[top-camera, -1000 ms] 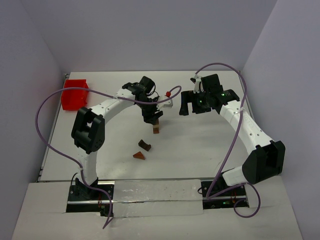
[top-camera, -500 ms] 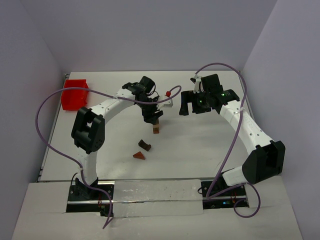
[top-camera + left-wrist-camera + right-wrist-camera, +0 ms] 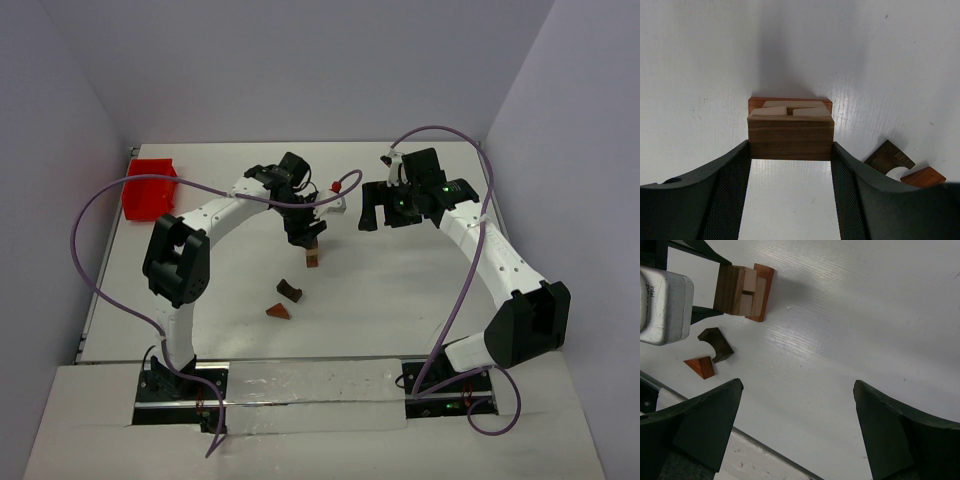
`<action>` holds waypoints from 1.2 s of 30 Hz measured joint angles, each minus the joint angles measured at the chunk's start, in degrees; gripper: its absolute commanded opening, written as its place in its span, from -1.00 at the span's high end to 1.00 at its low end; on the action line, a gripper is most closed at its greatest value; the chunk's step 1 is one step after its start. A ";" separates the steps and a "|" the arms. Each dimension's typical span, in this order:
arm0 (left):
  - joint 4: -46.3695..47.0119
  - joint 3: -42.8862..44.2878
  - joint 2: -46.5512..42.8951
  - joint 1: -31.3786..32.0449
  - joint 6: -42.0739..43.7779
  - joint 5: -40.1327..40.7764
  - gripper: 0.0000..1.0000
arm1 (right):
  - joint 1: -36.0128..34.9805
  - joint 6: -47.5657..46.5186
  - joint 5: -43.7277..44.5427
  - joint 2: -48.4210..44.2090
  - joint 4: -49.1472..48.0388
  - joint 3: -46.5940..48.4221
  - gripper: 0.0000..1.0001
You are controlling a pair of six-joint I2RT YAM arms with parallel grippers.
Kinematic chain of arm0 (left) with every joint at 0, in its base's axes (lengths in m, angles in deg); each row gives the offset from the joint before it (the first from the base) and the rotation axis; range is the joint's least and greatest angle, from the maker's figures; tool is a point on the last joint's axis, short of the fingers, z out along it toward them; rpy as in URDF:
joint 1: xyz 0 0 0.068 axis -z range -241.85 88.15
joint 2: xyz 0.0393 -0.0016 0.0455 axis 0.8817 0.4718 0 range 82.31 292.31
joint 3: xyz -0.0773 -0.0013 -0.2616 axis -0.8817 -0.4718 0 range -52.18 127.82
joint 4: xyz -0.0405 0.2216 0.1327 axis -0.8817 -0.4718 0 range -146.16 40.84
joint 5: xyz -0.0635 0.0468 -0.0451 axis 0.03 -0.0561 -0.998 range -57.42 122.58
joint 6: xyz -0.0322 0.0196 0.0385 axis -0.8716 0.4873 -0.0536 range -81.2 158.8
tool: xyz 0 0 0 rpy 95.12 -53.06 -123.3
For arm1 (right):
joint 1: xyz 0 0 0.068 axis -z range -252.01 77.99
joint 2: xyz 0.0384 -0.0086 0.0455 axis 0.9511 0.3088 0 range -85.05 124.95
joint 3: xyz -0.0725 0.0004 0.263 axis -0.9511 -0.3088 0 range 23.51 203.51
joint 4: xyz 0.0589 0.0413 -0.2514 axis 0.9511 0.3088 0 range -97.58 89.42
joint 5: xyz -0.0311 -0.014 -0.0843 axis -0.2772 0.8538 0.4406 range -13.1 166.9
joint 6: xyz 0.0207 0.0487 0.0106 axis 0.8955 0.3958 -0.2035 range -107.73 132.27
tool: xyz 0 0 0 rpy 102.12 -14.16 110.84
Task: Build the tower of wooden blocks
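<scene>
**A:** Nearest the arm bases, a reddish wedge (image 3: 278, 311) lies loose on the surface (image 3: 400, 310). Just beyond it is a dark arched block (image 3: 289, 290) — both are apart from the stack.

**B:** And past those, the action. The wood block tower (image 3: 313, 260) stands mid-surface, with the left tool (image 3: 791, 150) right over it, clamped on a brown block (image 3: 791, 136) from both sides.

**A:** The wrist view tells it. The brown block sits over two pale pieces (image 3: 790, 111), which rest on a tan plank over a reddish base (image 3: 757, 102). Whether it's bearing on them or a hair above, I can't tell.

**B:** So this is the placing step, I'd say. How do you do it well?

**A:** Square the edges to the layer beneath and get the weight fully down before letting go. Then open both fingers evenly and lift straight up — any sideways drag could shove a stack this narrow.

**B:** And the right tool (image 3: 382, 212)?

**A:** Farther back and to the right, hanging above the surface with its jaws spread wide, gripping nothing. It's well apart from the tower.

**B:** Far left there's a red tray (image 3: 150, 190) near the back wall, out of play.

**A:** By my reckoning, the arch and the wedge are not yet on.
</scene>
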 measured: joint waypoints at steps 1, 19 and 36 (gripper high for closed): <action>0.00 0.00 0.00 -0.02 0.00 0.00 -0.22 | 0.00 0.00 0.00 0.00 0.00 0.00 -0.99; -0.16 0.00 0.00 -0.18 0.09 -0.01 -0.51 | 0.03 0.00 -0.03 0.33 0.02 0.00 -0.99; -2.17 2.53 -0.62 -0.22 0.17 -0.49 -0.99 | 0.15 0.02 -0.22 0.48 0.02 0.00 -0.99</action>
